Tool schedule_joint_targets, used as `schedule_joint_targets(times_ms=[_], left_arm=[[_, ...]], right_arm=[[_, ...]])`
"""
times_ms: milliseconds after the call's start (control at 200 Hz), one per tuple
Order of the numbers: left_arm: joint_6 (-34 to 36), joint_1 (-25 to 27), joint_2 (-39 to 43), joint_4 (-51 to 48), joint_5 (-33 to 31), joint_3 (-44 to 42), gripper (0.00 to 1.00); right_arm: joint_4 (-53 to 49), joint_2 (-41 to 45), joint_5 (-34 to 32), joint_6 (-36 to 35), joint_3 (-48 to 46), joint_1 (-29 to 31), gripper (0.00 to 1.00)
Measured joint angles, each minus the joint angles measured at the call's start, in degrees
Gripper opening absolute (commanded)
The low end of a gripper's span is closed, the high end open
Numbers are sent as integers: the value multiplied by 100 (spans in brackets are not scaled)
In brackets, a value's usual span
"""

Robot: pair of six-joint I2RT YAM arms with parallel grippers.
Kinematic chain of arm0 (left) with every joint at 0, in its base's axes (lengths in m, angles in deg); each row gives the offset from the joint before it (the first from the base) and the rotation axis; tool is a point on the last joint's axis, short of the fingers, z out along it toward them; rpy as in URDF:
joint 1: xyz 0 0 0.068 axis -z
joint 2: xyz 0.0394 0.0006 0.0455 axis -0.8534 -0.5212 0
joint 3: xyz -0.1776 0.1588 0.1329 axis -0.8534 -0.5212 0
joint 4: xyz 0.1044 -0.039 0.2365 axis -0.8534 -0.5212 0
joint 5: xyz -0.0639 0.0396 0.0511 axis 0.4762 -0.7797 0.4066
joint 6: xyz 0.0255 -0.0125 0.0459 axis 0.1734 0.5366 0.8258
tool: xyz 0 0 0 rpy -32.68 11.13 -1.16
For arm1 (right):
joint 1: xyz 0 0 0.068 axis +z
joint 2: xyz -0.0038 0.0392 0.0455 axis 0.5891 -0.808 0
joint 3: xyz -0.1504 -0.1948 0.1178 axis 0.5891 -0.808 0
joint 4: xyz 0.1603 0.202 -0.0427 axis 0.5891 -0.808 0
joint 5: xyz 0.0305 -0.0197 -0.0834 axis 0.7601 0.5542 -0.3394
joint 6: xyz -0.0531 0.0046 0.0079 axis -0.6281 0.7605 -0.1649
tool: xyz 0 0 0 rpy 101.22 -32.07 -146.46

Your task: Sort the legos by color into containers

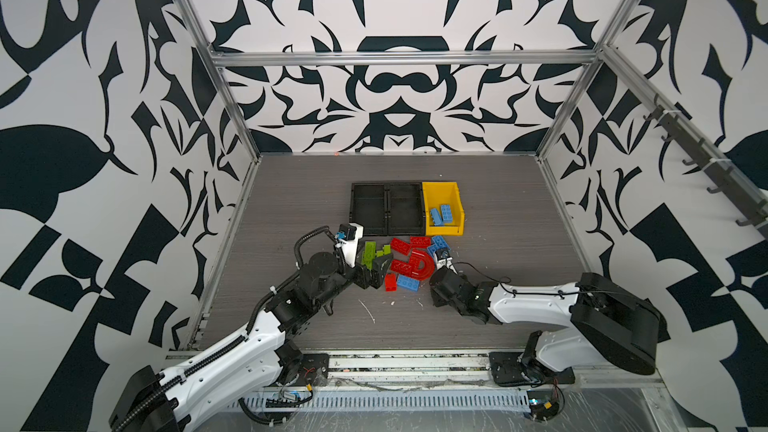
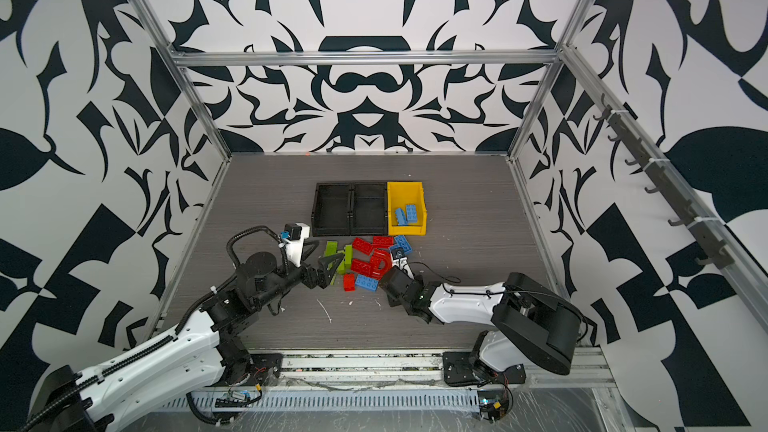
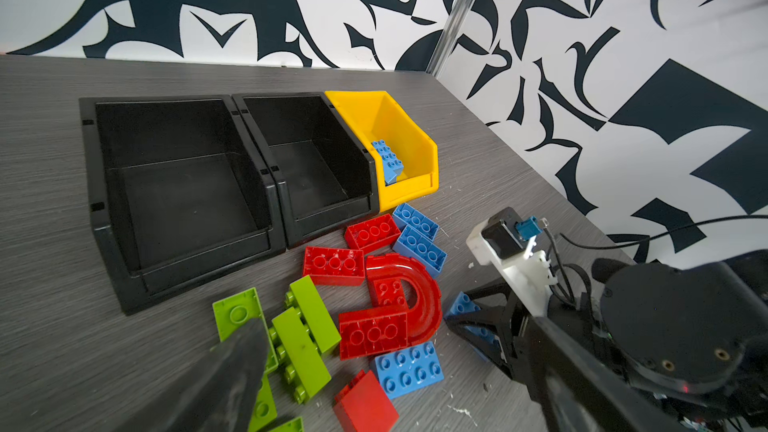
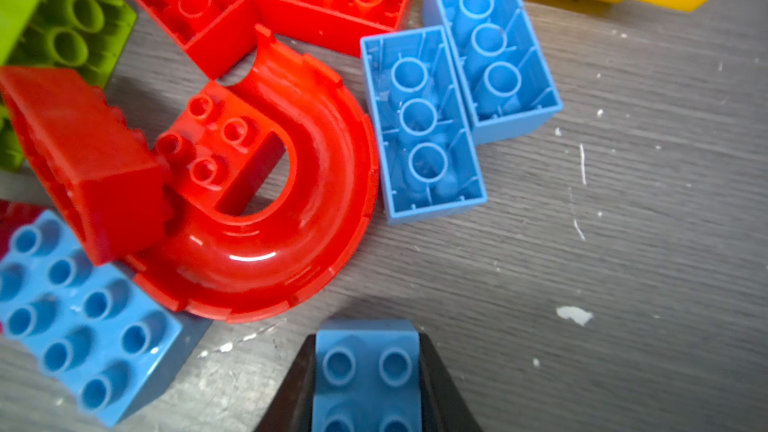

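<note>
Small blue brick (image 4: 368,371) is clamped studs-up in the right gripper (image 4: 368,353), jaws pressed on its two smooth sides, at the right edge of the pile. Can't tell if it's off the table (image 4: 623,209) yet. Left gripper (image 1: 374,271) hangs with jaws wide, holding nothing, by the green bricks (image 1: 372,253) at the pile's left. Risks, my read: the grip is on slick plastic near the fingertips, so a fast swing could twist or drop the brick. Red arch (image 4: 291,201) is just beside it with a tilted red brick (image 4: 83,160) propped on it, so a sideways drag could knock that over and scatter the pile. Both arms crowd the same patch, so a left-arm move now could clip the right wrist. Yellow bin (image 1: 428,195) has a raised near lip, and a low carry could hit it and shove the bin. Containers sit on the far side of the pile: two joined black bins (image 1: 387,211), both empty, and the yellow bin touching their right side with at least two blue bricks (image 1: 440,214) inside. Loose on the table: greens left, reds centre, two upside-down blue bricks (image 4: 457,89) right, just near of the yellow bin. An eight-stud blue brick (image 1: 408,282) and a small red brick (image 1: 390,282) lie at the near edge.
</note>
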Motion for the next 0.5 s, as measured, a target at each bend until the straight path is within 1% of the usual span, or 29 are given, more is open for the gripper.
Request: schedule_joint_targets(times_ms=[55, 100, 235, 335, 420, 500], left_arm=[[0, 0, 0, 0, 4, 0, 100], [0, 0, 0, 0, 4, 0, 100], [2, 0, -4, 0, 2, 0, 100], [4, 0, -22, 0, 4, 0, 100], [20, 0, -59, -2, 11, 2, 100], [55, 0, -105, -17, 17, 4, 100]], right_arm=[[-37, -11, 13, -61, 37, 0, 23], [-109, -17, 24, -118, 87, 0, 23], [-315, 70, 70, -389, 210, 0, 18], [-476, 380, 50, -638, 376, -37, 16], [-516, 708, 9, -861, 564, -116, 17], [-527, 1008, 4, -1051, 767, -326, 17]])
